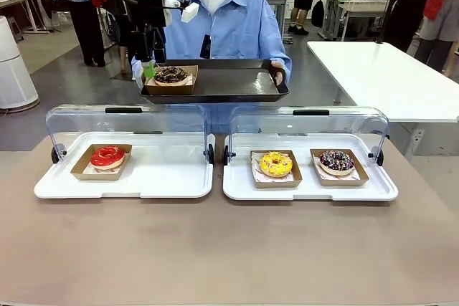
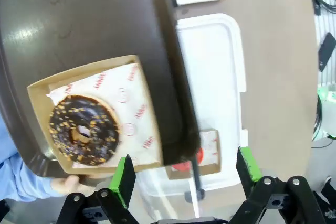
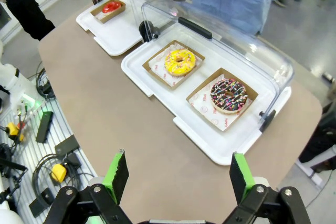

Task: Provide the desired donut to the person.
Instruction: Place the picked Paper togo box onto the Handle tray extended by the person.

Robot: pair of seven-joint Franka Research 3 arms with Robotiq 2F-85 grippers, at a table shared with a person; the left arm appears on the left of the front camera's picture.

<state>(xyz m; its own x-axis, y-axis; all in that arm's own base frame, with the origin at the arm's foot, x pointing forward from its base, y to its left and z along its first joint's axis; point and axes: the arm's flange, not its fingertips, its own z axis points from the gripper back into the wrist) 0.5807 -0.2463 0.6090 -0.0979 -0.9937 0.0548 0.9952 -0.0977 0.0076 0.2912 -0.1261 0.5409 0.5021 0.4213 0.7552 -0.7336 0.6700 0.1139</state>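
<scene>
L hand (image 2: 186, 174) at bottom edge, green pads spread wide, nothing betw. them. Above them a dark tray (image 2: 79, 14) fills upper left, w/ a cardboard boat (image 2: 86, 67) near its corner; in it, on printed paper liner (image 2: 131, 103), a choc donut (image 2: 102, 129) w/ orange sprinkles. Person's fingertips (image 2: 68, 183) grip tray edge at lower left, blue sleeve (image 2: 16, 177) beside. Below the tray's edge: white tray (image 2: 215, 77) on brown table (image 2: 278, 77), holding a red donut (image 2: 184, 165) in its own boat, mostly hidden by the dark tray.
</scene>
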